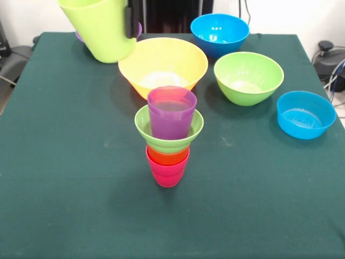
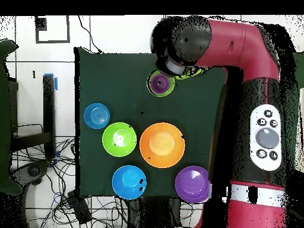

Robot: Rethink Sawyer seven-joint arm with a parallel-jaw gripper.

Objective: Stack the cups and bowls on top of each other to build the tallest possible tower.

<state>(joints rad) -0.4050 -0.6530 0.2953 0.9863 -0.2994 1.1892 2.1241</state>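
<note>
A translucent purple plastic tumbler [image 1: 172, 112] is seen in a small ribbed lime green plastic bowl [image 1: 168, 128], above an orange tumbler [image 1: 167, 156] and a red-pink tumbler [image 1: 167, 174]. A lime green tumbler [image 1: 99, 27] is shown aloft. Orange-yellow [image 1: 163, 62], lime green [image 1: 248, 77], purple [image 2: 192, 183] and two blue glossy bowls [image 1: 219, 33] [image 1: 305, 114] are set on a dark green tablecloth [image 1: 64, 162].
</note>
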